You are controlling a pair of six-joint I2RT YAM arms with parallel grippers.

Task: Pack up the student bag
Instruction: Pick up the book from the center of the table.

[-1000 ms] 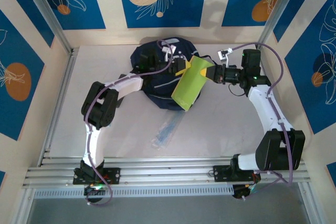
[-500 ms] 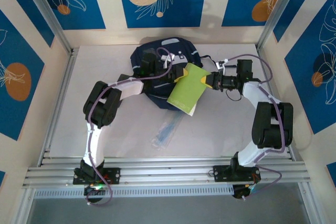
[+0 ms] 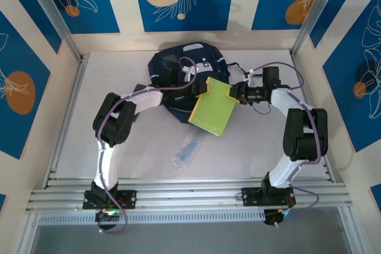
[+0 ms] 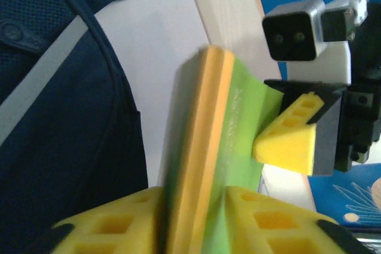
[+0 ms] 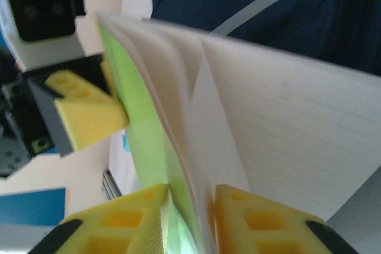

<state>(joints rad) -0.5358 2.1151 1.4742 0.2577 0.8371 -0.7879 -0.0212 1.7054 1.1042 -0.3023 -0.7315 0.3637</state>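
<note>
While left pincer grips notebook, bag lies beneath.

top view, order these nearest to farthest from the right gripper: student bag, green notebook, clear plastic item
1. green notebook: between the right gripper's fingers.
2. student bag: close by, at the table's far side.
3. clear plastic item: toward the table's near edge.

nothing readable for me tbh. there was a faint line of print on the green notebook cover, just above the left gripper, but it was way too blurry. the white patch on the student bag beyond that gripper was too tiny.
</note>
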